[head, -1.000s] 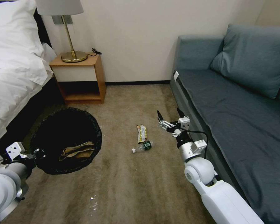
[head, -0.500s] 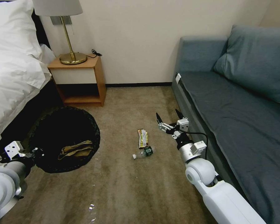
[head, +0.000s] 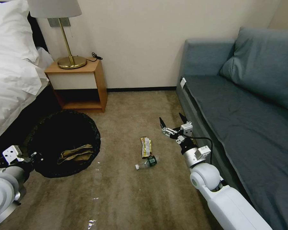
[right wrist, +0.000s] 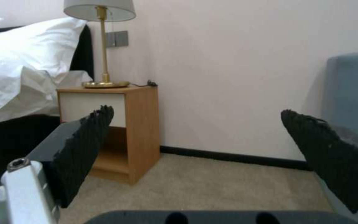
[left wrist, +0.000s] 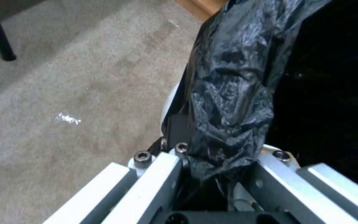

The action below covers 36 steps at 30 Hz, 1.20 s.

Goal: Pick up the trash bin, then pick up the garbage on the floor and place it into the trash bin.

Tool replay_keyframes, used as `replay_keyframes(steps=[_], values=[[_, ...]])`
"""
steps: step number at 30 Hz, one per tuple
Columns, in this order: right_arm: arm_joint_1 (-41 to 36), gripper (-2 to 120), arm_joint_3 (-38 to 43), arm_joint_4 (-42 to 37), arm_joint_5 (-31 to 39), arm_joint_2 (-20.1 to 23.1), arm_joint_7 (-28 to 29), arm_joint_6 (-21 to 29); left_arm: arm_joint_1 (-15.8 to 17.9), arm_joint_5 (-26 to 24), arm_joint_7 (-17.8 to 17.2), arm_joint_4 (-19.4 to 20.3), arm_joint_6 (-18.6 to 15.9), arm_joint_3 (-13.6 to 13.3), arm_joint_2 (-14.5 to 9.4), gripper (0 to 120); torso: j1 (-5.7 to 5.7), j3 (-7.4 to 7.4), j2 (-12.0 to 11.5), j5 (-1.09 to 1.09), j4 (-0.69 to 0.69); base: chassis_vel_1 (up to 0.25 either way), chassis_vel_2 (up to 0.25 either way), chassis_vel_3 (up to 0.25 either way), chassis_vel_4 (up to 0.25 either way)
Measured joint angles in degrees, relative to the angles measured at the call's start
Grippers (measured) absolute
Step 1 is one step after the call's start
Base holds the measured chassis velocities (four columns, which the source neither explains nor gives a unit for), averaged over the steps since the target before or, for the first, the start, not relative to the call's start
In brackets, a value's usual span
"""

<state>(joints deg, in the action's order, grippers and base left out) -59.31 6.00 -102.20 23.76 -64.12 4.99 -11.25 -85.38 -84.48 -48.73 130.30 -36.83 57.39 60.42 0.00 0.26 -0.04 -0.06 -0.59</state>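
The trash bin (head: pixel 41 134), round with a black liner, hangs low at the left. My left gripper (head: pixel 33 157) is shut on its near rim. The left wrist view shows the left gripper (left wrist: pixel 212 149) clamped over the crinkled liner (left wrist: pixel 233 90). A tan paper bag (head: pixel 75 154) lies inside the bin. On the carpet lie a yellow-brown wrapper (head: pixel 146 147) and a small clear bottle (head: pixel 147 162) with a green label. My right gripper (head: pixel 171 119) hovers open, just right of and beyond them. In the right wrist view the right gripper (right wrist: pixel 208 140) holds nothing.
A bed (head: pixel 12 83) with white bedding flanks the left, and a wooden nightstand (head: pixel 80 83) with a brass lamp (head: pixel 67 60) stands by the wall. A blue-grey sofa (head: pixel 246 108) runs along the right. Small shiny scraps (head: pixel 92 222) lie on the near carpet.
The whole head picture has shifted, so the camera has moved; the litter now sits slightly lower in view. Both grippers keep their states.
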Motion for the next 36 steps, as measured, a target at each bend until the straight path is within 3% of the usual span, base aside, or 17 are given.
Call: replay_keyframes(steps=[36], values=[[2.0,100,-4.6,4.7,-1.6,-0.2,-0.9,-1.4,2.8,0.7,-0.2,-1.8,0.4,-2.0,0.3,1,0.00,0.00,0.0,0.00,-0.01,-0.082,0.084,0.086,-0.083]])
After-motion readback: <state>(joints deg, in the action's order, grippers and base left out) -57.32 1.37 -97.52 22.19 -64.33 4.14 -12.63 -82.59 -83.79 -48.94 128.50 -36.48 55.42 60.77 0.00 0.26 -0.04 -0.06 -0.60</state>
